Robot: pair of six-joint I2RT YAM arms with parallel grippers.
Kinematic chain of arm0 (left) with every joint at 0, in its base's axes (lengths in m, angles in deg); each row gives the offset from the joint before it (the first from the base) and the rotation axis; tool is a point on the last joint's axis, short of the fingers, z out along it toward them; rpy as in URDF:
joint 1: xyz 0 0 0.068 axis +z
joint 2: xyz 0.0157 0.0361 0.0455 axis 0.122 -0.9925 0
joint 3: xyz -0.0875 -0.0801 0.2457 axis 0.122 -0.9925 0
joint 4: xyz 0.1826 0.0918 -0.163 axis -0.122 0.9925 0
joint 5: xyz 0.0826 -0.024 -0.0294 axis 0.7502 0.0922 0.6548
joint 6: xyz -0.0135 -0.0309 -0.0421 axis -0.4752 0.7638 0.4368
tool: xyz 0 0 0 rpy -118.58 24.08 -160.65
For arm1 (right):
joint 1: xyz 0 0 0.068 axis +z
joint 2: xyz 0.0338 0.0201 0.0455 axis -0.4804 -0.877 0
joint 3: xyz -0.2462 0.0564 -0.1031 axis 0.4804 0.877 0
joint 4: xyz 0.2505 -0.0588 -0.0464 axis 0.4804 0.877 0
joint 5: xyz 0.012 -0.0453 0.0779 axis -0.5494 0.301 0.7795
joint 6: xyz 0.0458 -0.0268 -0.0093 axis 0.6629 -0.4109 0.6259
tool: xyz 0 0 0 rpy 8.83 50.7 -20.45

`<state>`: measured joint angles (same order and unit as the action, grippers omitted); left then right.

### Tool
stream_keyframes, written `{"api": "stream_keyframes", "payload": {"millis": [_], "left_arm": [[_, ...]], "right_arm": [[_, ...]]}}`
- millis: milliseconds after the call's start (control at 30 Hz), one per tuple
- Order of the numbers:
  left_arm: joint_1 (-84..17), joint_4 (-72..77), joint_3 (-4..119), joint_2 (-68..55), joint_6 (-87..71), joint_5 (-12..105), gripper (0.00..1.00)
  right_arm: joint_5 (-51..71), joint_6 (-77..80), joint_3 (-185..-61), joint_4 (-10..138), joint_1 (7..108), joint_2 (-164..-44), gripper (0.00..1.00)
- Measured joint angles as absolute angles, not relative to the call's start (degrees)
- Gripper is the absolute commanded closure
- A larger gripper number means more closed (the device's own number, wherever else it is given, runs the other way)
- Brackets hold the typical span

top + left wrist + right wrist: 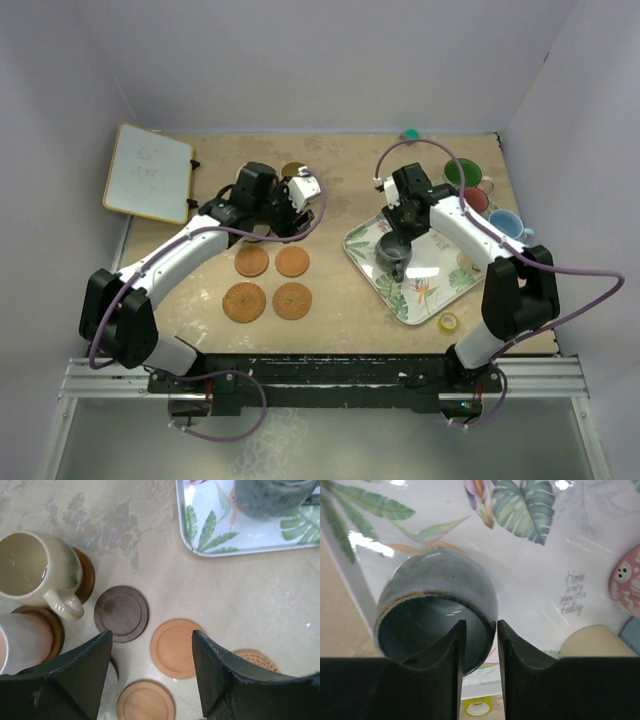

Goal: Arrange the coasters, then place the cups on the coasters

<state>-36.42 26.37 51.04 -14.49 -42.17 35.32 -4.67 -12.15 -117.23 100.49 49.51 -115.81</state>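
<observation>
Left claw [151, 642] gapes wide and empty above the coasters [172, 647]. Right claw [479, 627], barely parted, straddles the rim of the slate mug [435, 580] on the tray [530, 605]; whether it grips, I cannot tell.

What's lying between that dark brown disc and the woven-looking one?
A smooth light orange coaster lies flat on the table between the dark brown coaster and the woven coaster. The left wrist view shows it.
</observation>
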Motion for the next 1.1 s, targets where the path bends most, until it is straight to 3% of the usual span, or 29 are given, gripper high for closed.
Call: {"api": "stream_keyframes", "payload": {"millis": [567, 800, 1100], "left_arm": [[-48.8, 22.1, 65.7, -32.3, -22.3, 42.1, 0.37], [-52.9, 22.3, 70.1, -38.6, -14.1, 43.0, 0.37], [-56.0, 20.8, 76.9, -44.9, -6.1, 43.7, 0.37]], "right_arm": [[9.6, -10.7, -116.4, 100.6, 38.0, -106.0, 0.51], [10.0, -10.3, -114.4, 99.8, 34.1, -97.6, 0.51], [11.2, -10.4, -112.5, 98.9, 30.8, -96.3, 0.51]]}}
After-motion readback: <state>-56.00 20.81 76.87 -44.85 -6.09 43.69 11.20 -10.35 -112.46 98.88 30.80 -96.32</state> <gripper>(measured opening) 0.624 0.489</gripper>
